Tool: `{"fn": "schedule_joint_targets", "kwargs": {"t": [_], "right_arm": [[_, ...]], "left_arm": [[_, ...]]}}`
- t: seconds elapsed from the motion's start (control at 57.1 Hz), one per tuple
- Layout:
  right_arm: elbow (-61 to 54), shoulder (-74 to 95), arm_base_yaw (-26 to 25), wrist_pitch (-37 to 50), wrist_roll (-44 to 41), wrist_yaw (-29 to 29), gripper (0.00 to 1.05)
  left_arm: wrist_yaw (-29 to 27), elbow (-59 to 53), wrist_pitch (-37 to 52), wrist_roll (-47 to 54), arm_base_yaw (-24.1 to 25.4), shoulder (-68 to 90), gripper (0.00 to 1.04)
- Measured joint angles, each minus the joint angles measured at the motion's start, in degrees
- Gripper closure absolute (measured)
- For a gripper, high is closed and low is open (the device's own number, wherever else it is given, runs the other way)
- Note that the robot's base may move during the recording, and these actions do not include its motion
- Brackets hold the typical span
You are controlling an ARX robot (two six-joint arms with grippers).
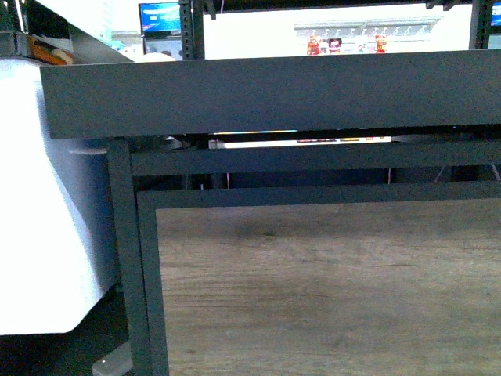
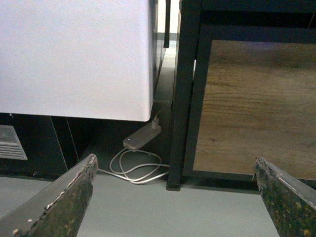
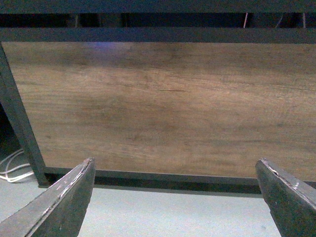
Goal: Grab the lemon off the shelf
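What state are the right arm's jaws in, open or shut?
Open: both fingers sit far apart, with only floor and the wood panel between them.

Front view: blown-out brightness at 12 o'clock behind the dim, backlit shelf [image 1: 266, 94]; the white cabinet [image 1: 47, 204] glares at 9 o'clock. Wrist views are dim and soft.

A white cabinet [image 1: 31, 196] fills nine o'clock of the front view. Far back, a blue screen [image 1: 160, 17] glows at eleven o'clock; small red items [image 1: 313, 45], too blurred to name, sit at one o'clock. On the grey floor [image 2: 148, 207] a white power strip [image 2: 141, 137] lies beneath the cabinet's corner, its white cable [image 2: 136, 168] looped beside it.
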Motion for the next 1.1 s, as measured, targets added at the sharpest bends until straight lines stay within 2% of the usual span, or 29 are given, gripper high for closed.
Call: {"fn": "schedule_joint_targets", "kwargs": {"t": [1.102], "right_arm": [[0.0,0.1,0.0,0.0,0.0,0.1,0.07]], "left_arm": [[0.0,0.0,0.0,0.0,0.0,0.0,0.08]]}}
